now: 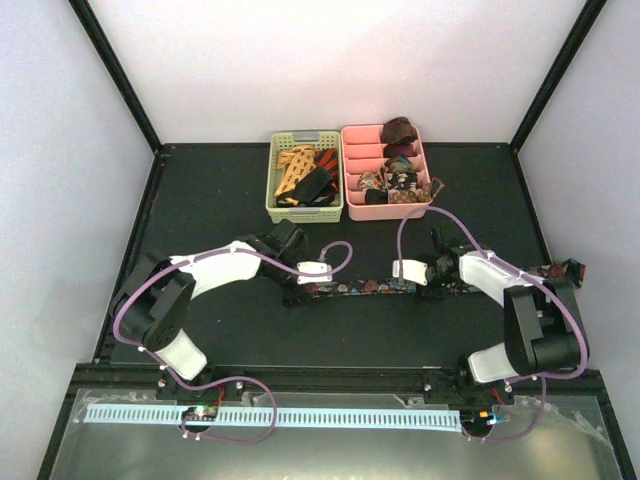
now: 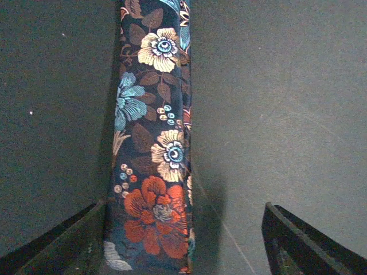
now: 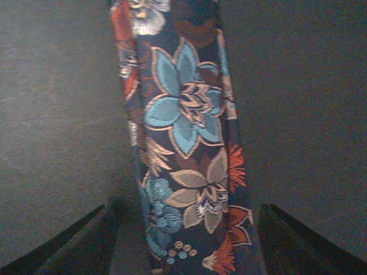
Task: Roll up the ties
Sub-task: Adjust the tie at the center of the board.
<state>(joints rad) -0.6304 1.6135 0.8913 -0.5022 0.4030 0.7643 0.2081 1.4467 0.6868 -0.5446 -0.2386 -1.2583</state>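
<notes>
A dark navy floral tie (image 1: 360,288) lies flat as a long strip across the table's middle. My left gripper (image 1: 297,293) is open over its left end. In the left wrist view the tie (image 2: 152,143) runs between the fingers, against the left finger (image 2: 69,243) and well apart from the right one. My right gripper (image 1: 432,285) is open over the tie's middle. In the right wrist view the tie (image 3: 186,143) lies between both fingers, against the right one and clear of the left one. The orange lattice tie (image 1: 295,168), a red tie (image 1: 326,158) and a black tie (image 1: 315,185) lie in the basket.
The pale green slatted basket (image 1: 305,214) stands at the back centre. The pink divided tray (image 1: 386,212) beside it holds several coiled ties, a brown one (image 1: 398,130) at the far end. The floral tie's right end (image 1: 570,268) reaches the table's right edge.
</notes>
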